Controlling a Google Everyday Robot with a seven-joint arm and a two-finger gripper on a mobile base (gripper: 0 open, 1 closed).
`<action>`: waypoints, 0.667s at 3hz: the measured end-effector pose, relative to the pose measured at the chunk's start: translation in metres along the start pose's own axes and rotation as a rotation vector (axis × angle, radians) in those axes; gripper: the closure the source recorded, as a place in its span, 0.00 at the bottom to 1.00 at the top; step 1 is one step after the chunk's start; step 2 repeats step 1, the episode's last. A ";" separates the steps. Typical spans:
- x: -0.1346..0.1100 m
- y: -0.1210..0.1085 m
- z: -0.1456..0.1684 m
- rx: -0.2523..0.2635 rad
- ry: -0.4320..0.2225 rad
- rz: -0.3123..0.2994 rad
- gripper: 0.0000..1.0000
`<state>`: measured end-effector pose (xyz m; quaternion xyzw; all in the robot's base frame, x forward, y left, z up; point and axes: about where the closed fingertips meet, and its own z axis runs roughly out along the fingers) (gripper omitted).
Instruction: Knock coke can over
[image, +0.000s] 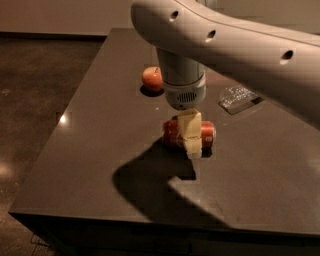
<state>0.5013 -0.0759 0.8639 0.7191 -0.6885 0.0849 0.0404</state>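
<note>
The coke can (172, 134) is red with a silver end and lies on its side on the dark table (100, 150), near the middle. My gripper (192, 146) hangs from the grey wrist right over the can's middle and hides part of it. Red can body shows on both sides of the gripper. The arm's shadow falls on the table in front of the can.
A red apple (152, 78) sits behind and to the left of the can. A clear plastic bottle (237, 97) lies at the back right, partly hidden by the arm. The table's left edge (65, 110) and front edge drop to a dark floor.
</note>
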 end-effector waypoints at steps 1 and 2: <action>0.000 0.000 0.000 0.000 0.000 0.000 0.00; 0.000 0.000 0.000 0.000 0.000 0.000 0.00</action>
